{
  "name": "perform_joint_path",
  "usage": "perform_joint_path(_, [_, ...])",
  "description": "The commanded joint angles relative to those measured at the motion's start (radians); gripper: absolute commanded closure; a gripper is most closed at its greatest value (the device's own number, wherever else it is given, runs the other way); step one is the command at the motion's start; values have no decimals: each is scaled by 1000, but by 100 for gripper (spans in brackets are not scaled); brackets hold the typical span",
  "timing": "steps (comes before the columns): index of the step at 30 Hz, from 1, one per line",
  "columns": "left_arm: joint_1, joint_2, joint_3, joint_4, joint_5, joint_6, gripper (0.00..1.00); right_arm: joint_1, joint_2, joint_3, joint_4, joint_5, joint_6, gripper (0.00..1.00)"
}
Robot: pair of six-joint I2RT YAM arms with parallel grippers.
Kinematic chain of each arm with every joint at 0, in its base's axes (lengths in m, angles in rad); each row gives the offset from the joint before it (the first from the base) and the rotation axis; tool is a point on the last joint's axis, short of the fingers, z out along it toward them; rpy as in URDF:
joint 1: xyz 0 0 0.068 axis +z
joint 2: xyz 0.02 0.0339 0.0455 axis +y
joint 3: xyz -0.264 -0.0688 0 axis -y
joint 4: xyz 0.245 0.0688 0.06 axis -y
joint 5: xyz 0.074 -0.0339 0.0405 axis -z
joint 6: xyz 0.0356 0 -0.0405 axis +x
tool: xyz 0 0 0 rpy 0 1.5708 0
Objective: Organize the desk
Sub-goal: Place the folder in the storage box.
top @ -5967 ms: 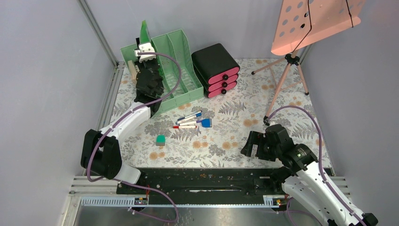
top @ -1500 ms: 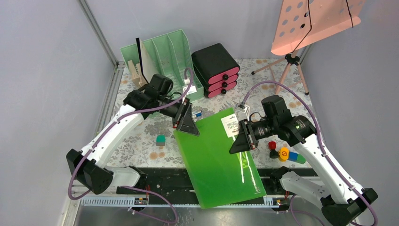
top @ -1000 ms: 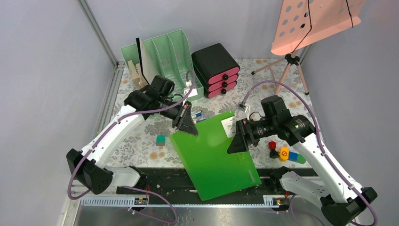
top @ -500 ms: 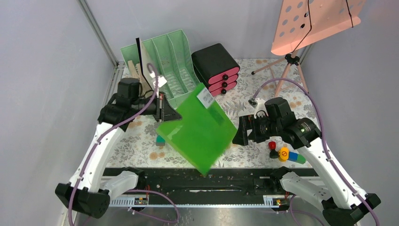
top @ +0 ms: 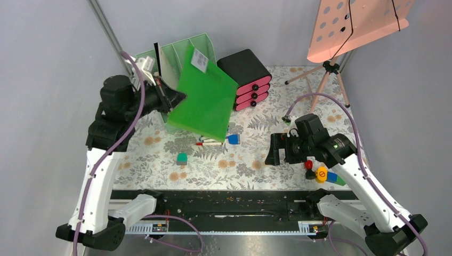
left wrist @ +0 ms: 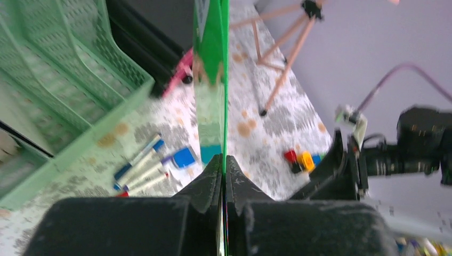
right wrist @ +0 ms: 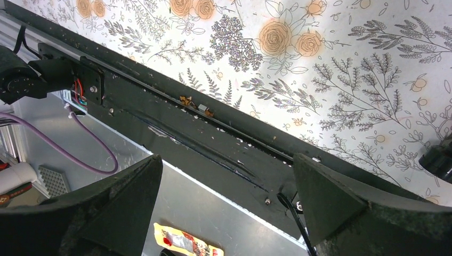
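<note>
The desk (top: 256,165) carries a pale cloth with grey ferns and orange flowers and a black rail along its near edge. My left gripper (top: 173,97) is shut on the edge of a flat green folder (top: 205,101), holding it tilted in the air in front of the mint-green file rack (top: 205,45). In the left wrist view the folder (left wrist: 219,80) shows edge-on, pinched in that gripper (left wrist: 224,160). My right gripper (top: 273,152) hangs open and empty over the right half of the desk. In its wrist view the right gripper (right wrist: 227,160) looks down at the rail.
A black drawer box with pink fronts (top: 245,74) stands beside the rack. Markers (top: 213,141) and a blue piece (top: 233,139) lie mid-desk, a teal block (top: 182,158) nearer the front. Red, yellow and blue toys (top: 321,174) sit under the right arm. A tripod (top: 320,90) stands back right.
The right gripper opened, let go of the folder and drew back to the right. The left arm swung the folder up off the desk and back-left toward the rack.
</note>
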Motion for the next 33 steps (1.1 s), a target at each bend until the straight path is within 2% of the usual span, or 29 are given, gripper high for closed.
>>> perform_joint_path(1, [2, 11, 144, 115, -213, -53, 100, -3, 3, -24, 40, -14, 32, 0])
perform_joint_path(6, [1, 19, 220, 141, -393, -31, 100, -3, 2, -60, 57, -27, 40, 1])
perform_joint_path(16, [1, 101, 395, 50, -547, 86, 100, -3, 15, -85, 60, -33, 29, 1])
perform_joint_path(33, [1, 127, 345, 14, -678, 141, 100, -3, 36, -116, 89, -60, 26, 1])
